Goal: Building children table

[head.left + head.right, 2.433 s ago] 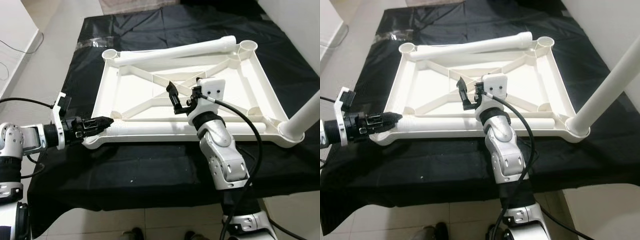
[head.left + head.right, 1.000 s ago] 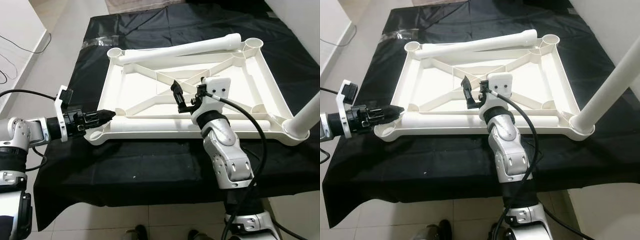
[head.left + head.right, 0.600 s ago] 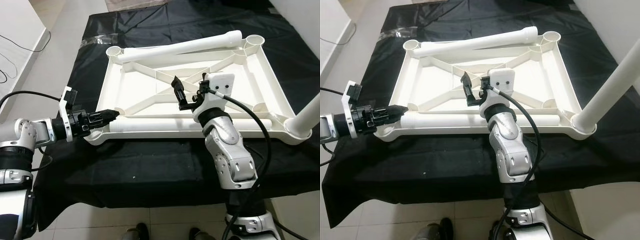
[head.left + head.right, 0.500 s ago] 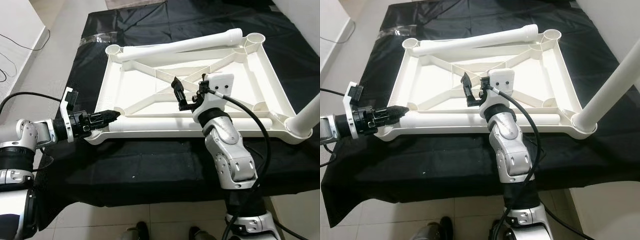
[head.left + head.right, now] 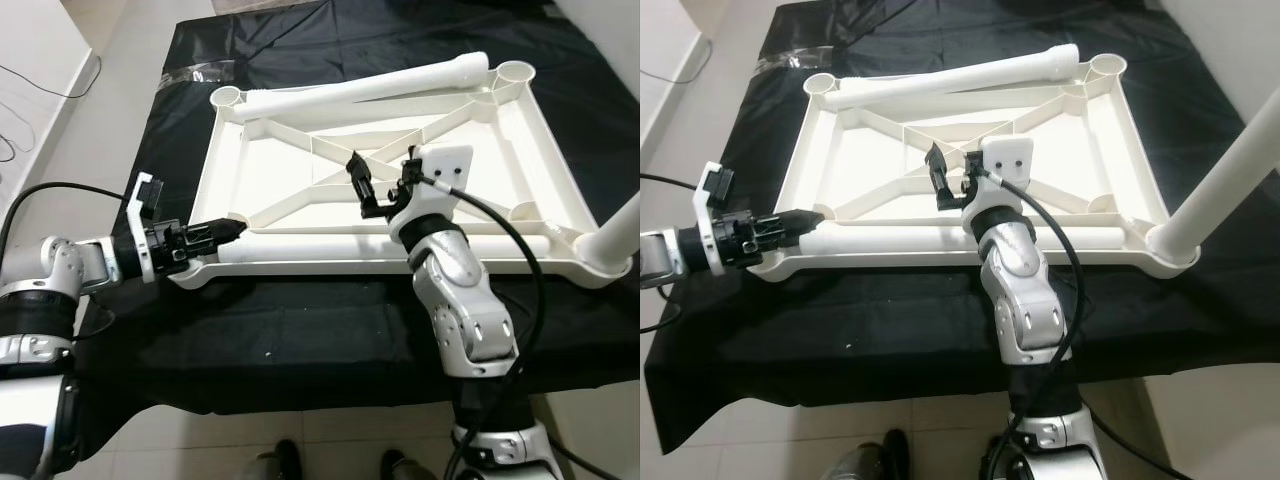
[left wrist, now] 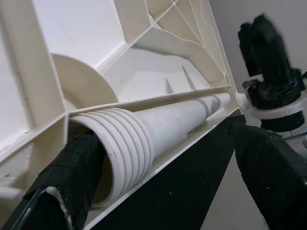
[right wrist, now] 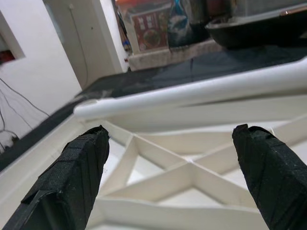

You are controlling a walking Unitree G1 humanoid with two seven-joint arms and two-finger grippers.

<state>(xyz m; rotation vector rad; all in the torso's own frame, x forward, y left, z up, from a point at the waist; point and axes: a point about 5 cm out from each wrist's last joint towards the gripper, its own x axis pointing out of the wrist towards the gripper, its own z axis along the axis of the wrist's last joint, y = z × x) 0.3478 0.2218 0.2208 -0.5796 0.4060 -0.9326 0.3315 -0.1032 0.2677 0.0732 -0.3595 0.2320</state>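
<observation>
Three loose legs (image 5: 380, 252) in upturned tabletop (image 5: 262, 165); left hand (image 5: 228, 230) and right hand (image 5: 358, 185) open, empty.

A black cloth (image 5: 300, 330) covers the low work surface and hangs over its near edge. Under it the floor (image 5: 330, 445) has pale tiles with thin joints. On the left, a white wall (image 5: 30, 40) meets the floor, and a dark cable (image 5: 25, 85) lies there. Behind, there are maybe colourful boxes (image 7: 153, 31), blurred.
</observation>
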